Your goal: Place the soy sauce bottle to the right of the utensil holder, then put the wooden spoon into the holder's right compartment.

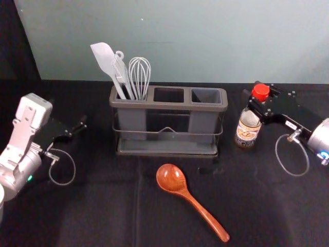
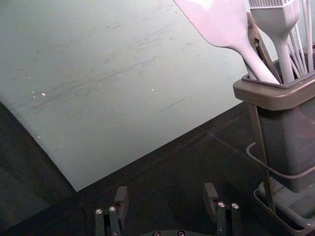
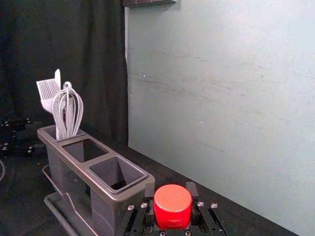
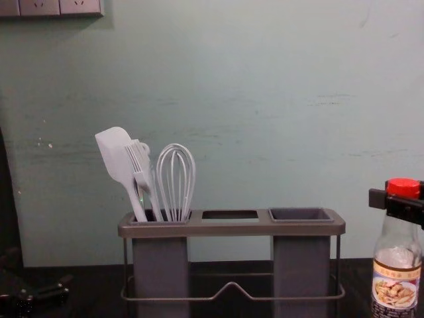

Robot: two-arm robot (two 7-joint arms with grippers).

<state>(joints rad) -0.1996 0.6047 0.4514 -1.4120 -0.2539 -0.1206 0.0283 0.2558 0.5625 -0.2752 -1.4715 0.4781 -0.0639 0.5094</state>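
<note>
My right gripper is shut on the soy sauce bottle near its red cap, to the right of the utensil holder. The bottle looks upright; whether its base touches the table I cannot tell. In the right wrist view the red cap sits between the fingers of the right gripper. The wooden spoon lies on the table in front of the holder, bowl toward it, handle slanting to the near right. Left of the holder is my left gripper; in its wrist view that gripper is open and empty.
A white spatula, a brush and a whisk stand in the holder's left compartment. Its middle opening and right compartment hold nothing visible. A pale wall rises behind the black-covered table.
</note>
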